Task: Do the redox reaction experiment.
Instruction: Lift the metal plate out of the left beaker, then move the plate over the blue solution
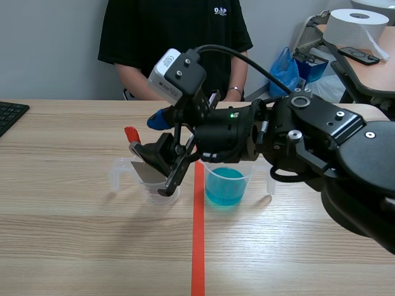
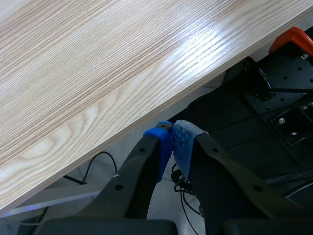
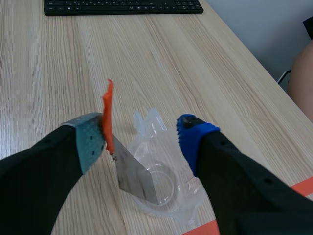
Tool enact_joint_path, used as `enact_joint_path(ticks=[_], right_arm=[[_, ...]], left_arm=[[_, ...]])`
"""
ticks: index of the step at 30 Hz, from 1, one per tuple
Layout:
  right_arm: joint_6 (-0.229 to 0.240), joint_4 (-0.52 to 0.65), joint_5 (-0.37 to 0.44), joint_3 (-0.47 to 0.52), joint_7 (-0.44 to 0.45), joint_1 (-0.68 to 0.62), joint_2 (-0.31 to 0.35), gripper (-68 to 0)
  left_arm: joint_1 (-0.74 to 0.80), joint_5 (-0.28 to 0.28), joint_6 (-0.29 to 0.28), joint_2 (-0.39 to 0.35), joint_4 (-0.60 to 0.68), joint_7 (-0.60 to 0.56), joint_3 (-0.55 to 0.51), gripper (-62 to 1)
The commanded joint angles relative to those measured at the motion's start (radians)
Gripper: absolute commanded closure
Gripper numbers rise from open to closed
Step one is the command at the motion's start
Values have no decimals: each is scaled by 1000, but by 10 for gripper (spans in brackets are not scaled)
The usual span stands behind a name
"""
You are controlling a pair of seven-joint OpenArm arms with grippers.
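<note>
The right gripper (image 3: pixel 142 139) hangs half open over a clear cup (image 3: pixel 188 193). Its green pad touches the orange-red tab (image 3: pixel 107 115) atop a metal plate (image 3: pixel 136 177), which leans with its lower end inside that cup, while the blue pad stands well apart and grips nothing. Just across the red tape line (image 1: pixel 198 246) stands a second cup (image 1: pixel 228 168) holding blue liquid, with a person (image 1: pixel 173 37) seated behind the table (image 1: pixel 74 216) and a keyboard (image 3: pixel 122 6) at its far corner. The left gripper (image 2: pixel 172 142) is closed pad against pad with nothing between, beyond the table's edge.
</note>
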Motion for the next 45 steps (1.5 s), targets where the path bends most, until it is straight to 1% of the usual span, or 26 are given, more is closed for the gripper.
enact_joint_path(ticks=[1, 4, 11, 15, 26, 28, 33, 39, 45], right_arm=[[-4, 14, 11, 1, 21, 29, -8, -261], [-4, 14, 11, 1, 33, 29, -8, -204], [-4, 14, 11, 1, 63, 29, -8, -95], [-4, 14, 11, 1, 70, 29, -8, -16], [-4, 18, 11, 7, 84, 32, -8, -18], [-3, 25, 35, 16, 79, 31, -8, -18], [-3, 82, 91, 57, 7, 31, -8, -18], [-3, 188, 153, 102, -136, 31, -8, -18], [-3, 282, 254, 161, -263, 31, -8, -18]], left_arm=[[5, -3, -3, 5, 17, -10, -6, -38], [5, -3, -3, 5, 17, -10, -6, -38], [5, -3, -3, 5, 17, -10, -6, -38], [5, -3, -3, 5, 17, -10, -6, -38], [6, -3, -3, 5, 17, -10, -6, -38], [6, -3, -3, 5, 17, -10, -6, -38], [6, -2, -2, 4, 17, -10, -6, -38], [6, 2, -2, 2, 17, -10, -6, -38], [6, 2, -2, 2, 17, -10, -6, -38]])
